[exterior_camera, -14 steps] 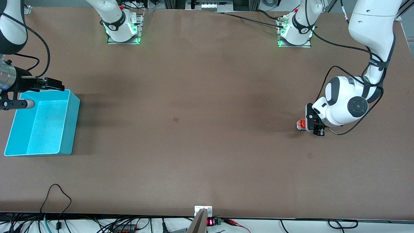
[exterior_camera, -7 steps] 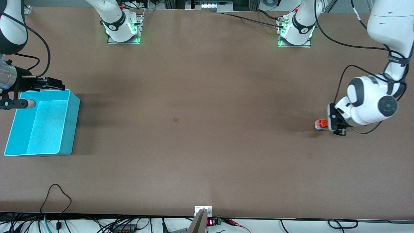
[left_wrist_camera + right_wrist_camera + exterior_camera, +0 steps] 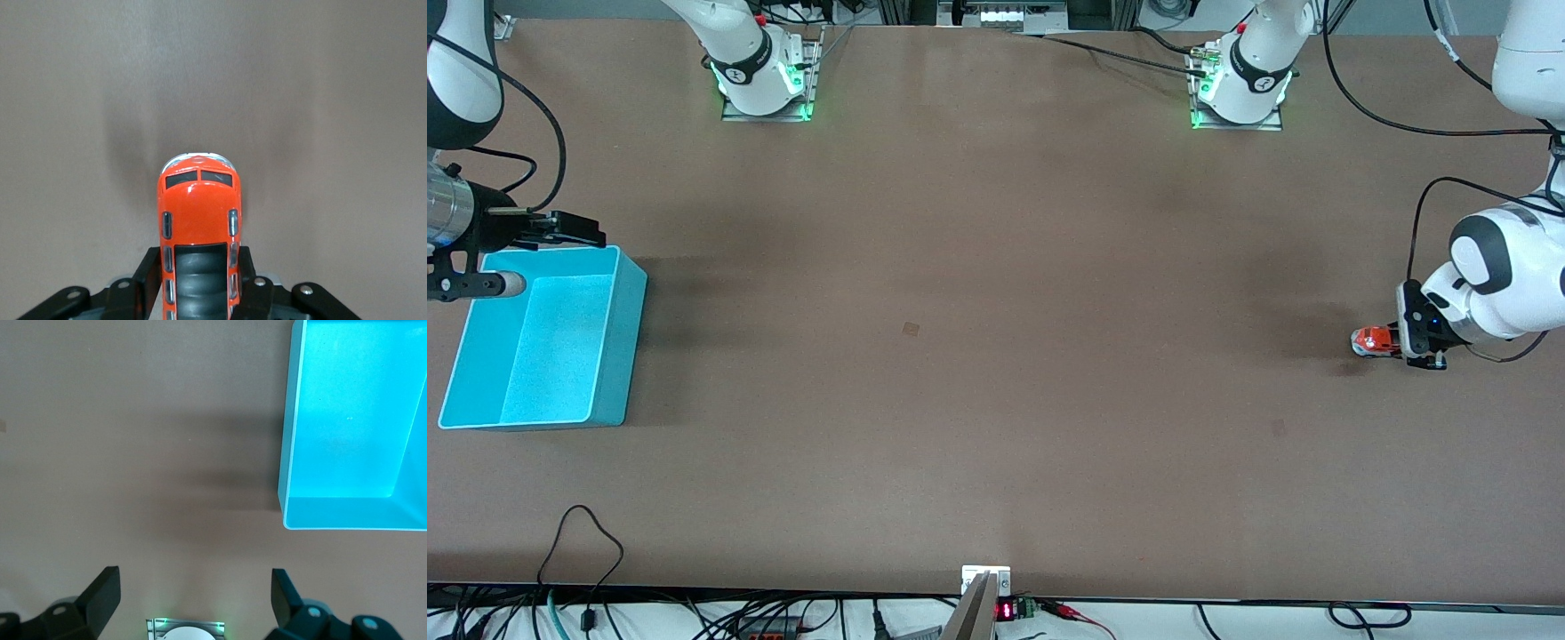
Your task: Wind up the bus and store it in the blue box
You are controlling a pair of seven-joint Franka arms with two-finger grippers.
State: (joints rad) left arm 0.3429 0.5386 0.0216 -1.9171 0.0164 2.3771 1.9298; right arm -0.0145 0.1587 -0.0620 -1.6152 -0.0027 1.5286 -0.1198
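- Front view: the bus (image 3: 1373, 341) sits at the frame's right edge on the table (image 3: 996, 356), pinched by the left gripper (image 3: 1394, 341). Long axis runs across the frame, nose toward the blue box (image 3: 538, 342) at far left. For winding, keep wheels pressed down and drag straight.
- Left wrist view: fingers (image 3: 148, 277) clamp the bus's (image 3: 199, 233) rear flanks; its nose points to frame top.
- Right wrist view: the right gripper (image 3: 193, 597) waits, spread wide, box (image 3: 353, 427) at upper right.

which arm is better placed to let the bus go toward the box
Left. Its claw is shut on the bus at the left arm's end of the table, nose out. The right claw waits open by the blue box, empty.
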